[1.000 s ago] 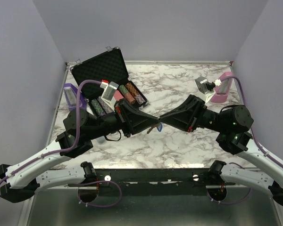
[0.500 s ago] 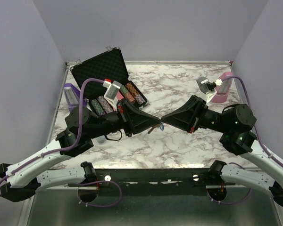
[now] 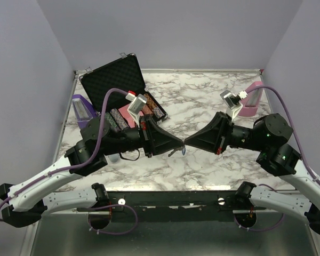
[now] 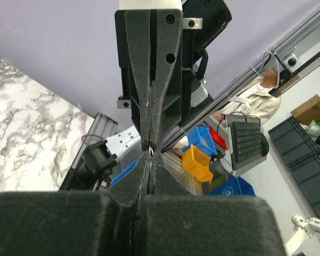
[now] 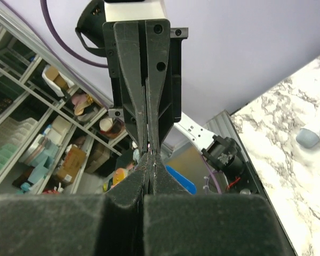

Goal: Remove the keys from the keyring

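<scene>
My left gripper (image 3: 180, 143) and my right gripper (image 3: 187, 142) meet tip to tip above the middle of the marble table (image 3: 202, 96), and both are shut. A thin silver key (image 3: 174, 152) hangs slanted just below the left tips. The blue tag of the keyring (image 3: 184, 151) hangs just below the right tips. In the left wrist view my gripper (image 4: 151, 153) pinches a thin glint of metal, with the right gripper facing it. In the right wrist view my gripper (image 5: 149, 154) is pinched shut the same way. The ring itself is too small to make out.
An open black poker chip case (image 3: 116, 80) with rows of chips (image 3: 149, 106) stands at the back left. A purple holder (image 3: 81, 109) is at the left edge. A pink holder (image 3: 250, 104) is at the back right. A pale blue cylinder (image 5: 312, 136) lies on the marble.
Both arms have come down a little, and the point where the tips meet has drifted a little right and toward the near edge. The key and tag now hang clearly below the tips.
</scene>
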Robot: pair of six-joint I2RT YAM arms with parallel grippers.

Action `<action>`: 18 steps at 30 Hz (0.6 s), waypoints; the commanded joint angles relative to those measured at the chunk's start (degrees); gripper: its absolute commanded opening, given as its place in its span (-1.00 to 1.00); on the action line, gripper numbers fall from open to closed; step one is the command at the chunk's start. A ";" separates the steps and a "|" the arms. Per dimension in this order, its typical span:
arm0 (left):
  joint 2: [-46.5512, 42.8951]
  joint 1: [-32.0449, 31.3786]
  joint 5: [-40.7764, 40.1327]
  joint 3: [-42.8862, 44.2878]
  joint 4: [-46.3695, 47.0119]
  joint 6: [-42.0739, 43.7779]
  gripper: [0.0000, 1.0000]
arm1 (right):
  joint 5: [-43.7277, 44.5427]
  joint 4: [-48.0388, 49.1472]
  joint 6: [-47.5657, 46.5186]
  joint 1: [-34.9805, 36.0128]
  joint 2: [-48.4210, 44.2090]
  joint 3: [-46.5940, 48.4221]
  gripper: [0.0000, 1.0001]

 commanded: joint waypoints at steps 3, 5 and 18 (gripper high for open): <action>0.85 -0.36 3.29 0.45 -3.15 1.12 -1.00 | -6.20 -8.41 -4.07 0.11 2.32 2.91 -0.99; 0.77 -0.36 3.64 0.53 -4.03 1.21 -1.00 | -7.87 -9.55 -5.12 0.20 3.28 4.05 -0.99; -0.55 -0.36 5.58 -0.26 -5.61 1.56 -1.00 | -15.53 -12.90 -7.94 0.20 7.33 7.14 -0.99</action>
